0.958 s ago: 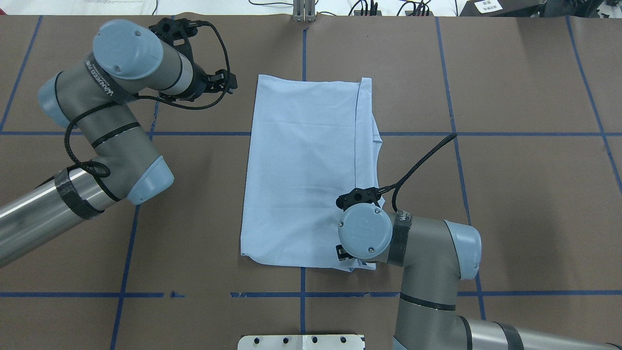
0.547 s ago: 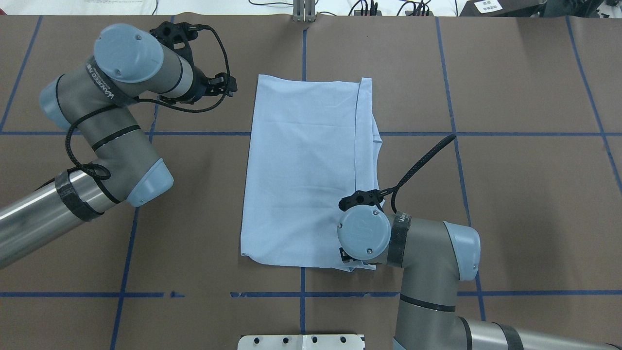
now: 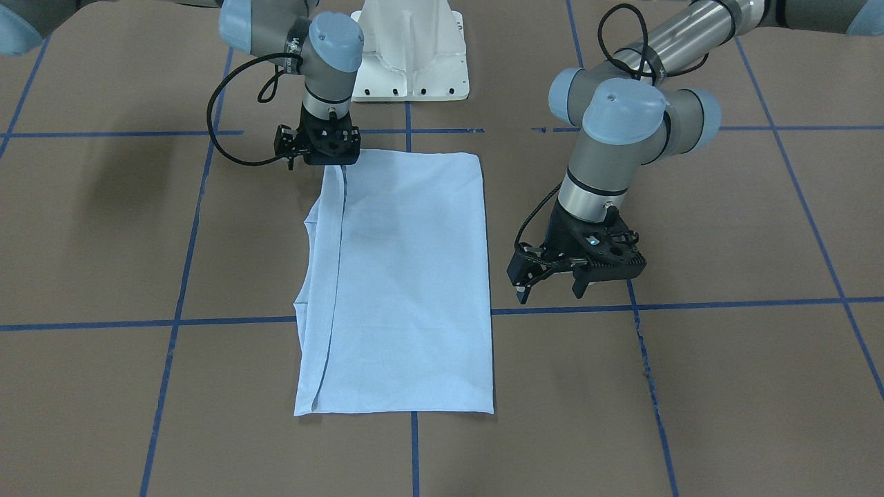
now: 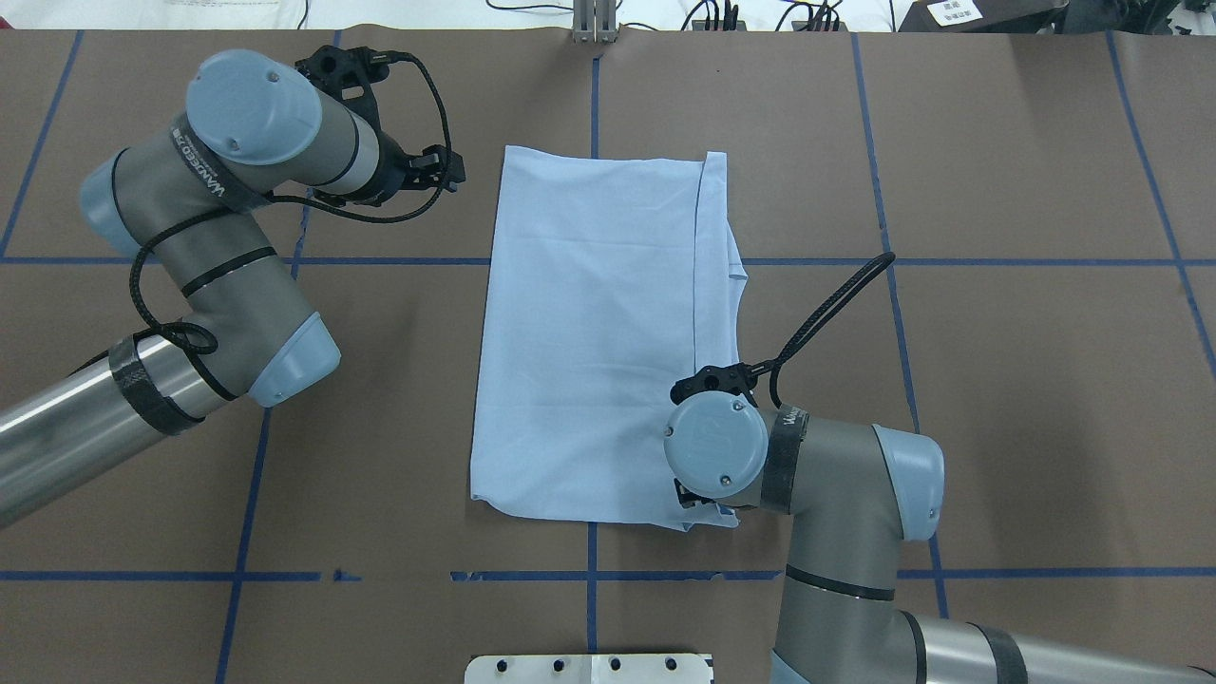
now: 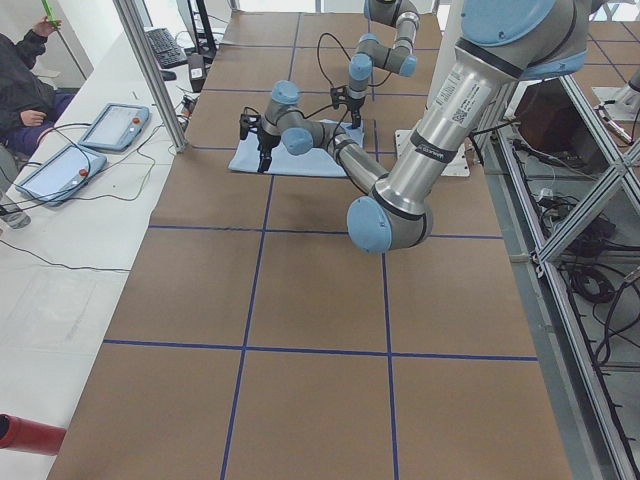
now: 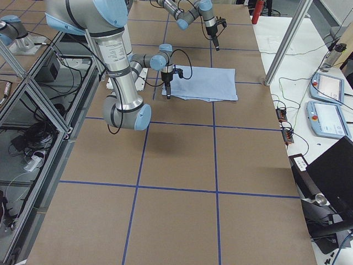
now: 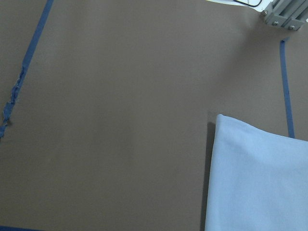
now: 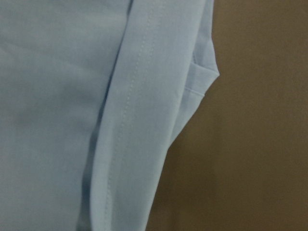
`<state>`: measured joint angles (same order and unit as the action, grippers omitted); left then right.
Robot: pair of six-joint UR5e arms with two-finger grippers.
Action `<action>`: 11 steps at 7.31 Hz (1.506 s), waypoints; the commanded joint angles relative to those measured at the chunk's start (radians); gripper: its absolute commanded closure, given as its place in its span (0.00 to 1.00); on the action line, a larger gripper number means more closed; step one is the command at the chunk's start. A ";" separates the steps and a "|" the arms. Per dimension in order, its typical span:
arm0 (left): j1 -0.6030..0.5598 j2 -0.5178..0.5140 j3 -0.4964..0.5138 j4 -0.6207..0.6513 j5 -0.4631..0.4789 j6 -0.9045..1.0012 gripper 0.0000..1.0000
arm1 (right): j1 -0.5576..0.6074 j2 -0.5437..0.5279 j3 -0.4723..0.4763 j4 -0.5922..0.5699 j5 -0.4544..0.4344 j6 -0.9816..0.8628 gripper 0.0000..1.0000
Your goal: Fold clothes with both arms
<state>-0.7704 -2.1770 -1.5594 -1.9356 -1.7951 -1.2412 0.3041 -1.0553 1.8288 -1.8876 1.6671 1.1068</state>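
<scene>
The pale blue T-shirt (image 3: 407, 276) lies flat on the brown table, folded into a long rectangle, with a hemmed flap along one long side (image 4: 712, 247). Its collar and print are hidden. My left gripper (image 3: 550, 291) is open and empty, hovering beside the shirt's long edge, apart from it (image 4: 446, 171). My right gripper (image 3: 331, 162) is down at the shirt's corner nearest my base. In the overhead view my wrist (image 4: 714, 448) hides it. It is open. The right wrist view shows the hemmed cloth (image 8: 139, 120) very close.
The white pedestal base (image 3: 411, 62) stands just beyond the shirt's near end. Blue tape lines (image 4: 589, 575) cross the brown table. Cables and a metal post (image 4: 594, 19) line the far edge. A person (image 5: 25, 80) and tablets (image 5: 115, 125) are beside the table.
My left gripper has stayed in place beside the shirt. My right wrist has shifted a little at the shirt's corner. The shirt lies as before.
</scene>
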 commanded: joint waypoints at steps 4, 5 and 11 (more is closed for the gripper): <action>0.002 -0.001 -0.004 0.001 0.000 -0.004 0.00 | 0.050 -0.067 0.038 -0.036 -0.010 -0.030 0.00; 0.002 -0.001 -0.005 0.003 -0.001 -0.003 0.00 | 0.064 -0.061 0.050 -0.038 -0.001 -0.042 0.00; 0.002 0.003 -0.002 0.000 0.000 0.005 0.00 | 0.099 0.027 -0.080 0.156 0.000 -0.104 0.00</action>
<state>-0.7685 -2.1740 -1.5636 -1.9342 -1.7960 -1.2370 0.4072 -1.0417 1.7912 -1.7568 1.6673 1.0042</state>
